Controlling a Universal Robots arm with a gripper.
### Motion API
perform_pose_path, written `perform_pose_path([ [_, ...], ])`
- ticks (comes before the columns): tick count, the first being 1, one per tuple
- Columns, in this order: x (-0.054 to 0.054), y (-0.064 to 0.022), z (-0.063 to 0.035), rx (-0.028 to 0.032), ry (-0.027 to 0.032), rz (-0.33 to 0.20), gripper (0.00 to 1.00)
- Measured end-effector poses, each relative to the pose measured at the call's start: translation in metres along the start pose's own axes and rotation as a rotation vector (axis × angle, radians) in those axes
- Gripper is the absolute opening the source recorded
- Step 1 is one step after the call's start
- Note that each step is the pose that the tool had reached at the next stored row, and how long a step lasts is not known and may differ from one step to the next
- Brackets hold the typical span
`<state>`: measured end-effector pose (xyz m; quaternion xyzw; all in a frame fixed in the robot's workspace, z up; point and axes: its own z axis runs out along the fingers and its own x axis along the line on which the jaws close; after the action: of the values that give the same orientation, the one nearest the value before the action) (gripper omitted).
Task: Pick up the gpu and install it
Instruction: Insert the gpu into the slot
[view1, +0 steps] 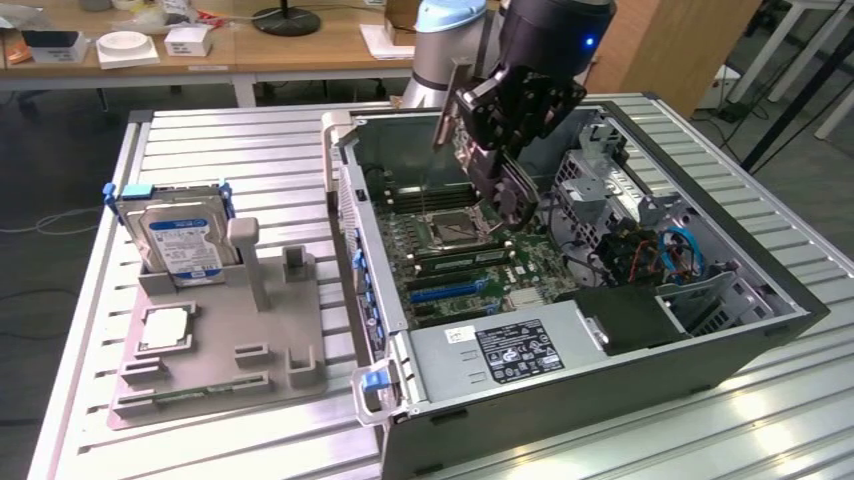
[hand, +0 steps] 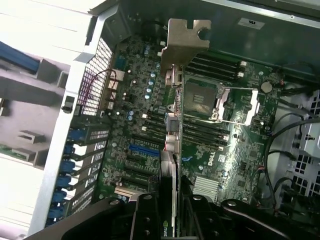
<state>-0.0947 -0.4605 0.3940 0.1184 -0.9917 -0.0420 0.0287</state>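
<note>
Tool is clamped onto the gpu, so the card's up in the air over the motherboard inside the open case, not touching it as far as I can tell. The bit that matters: the blue slot on the motherboard sits below the card and off to one side, toward the wall with the blue clips. The card's long axis looks roughly level, silver bracket end toward the case's far wall. In the wrist view it runs roughly crosswise to that slot, not along it. I'd call it carried, not seated.
</note>
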Motion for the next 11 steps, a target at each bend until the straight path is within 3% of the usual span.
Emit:
perform_pose_path([
  [11, -0.0041, -0.0010, -0.0003, 0.0057, 0.0109, -0.120, 0.26],
])
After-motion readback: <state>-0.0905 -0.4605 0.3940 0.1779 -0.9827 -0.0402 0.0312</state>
